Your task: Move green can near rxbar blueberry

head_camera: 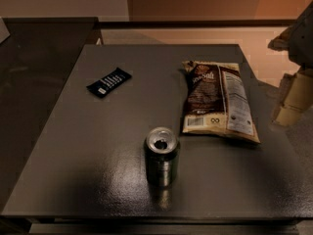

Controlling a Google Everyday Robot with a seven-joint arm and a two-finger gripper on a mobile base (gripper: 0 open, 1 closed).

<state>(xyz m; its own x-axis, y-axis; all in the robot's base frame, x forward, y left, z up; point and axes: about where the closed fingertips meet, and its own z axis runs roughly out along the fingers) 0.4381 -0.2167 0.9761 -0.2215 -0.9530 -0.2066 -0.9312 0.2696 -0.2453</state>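
Note:
The green can point(162, 155) stands upright on the dark grey table point(98, 146), near the front and a little right of centre, its silver top with the opening facing up. The rxbar blueberry point(108, 82), a small flat dark blue wrapper with white print, lies at the back left of the table, well apart from the can. My gripper point(292, 98) hangs at the right edge of the view, beyond the table's right side, far from both the can and the bar, with nothing in it.
A large brown-and-cream chip bag point(217, 100) lies flat to the right of centre, between the can and the gripper. A darker counter point(34, 58) adjoins the table on the left. Light floor shows behind and to the right.

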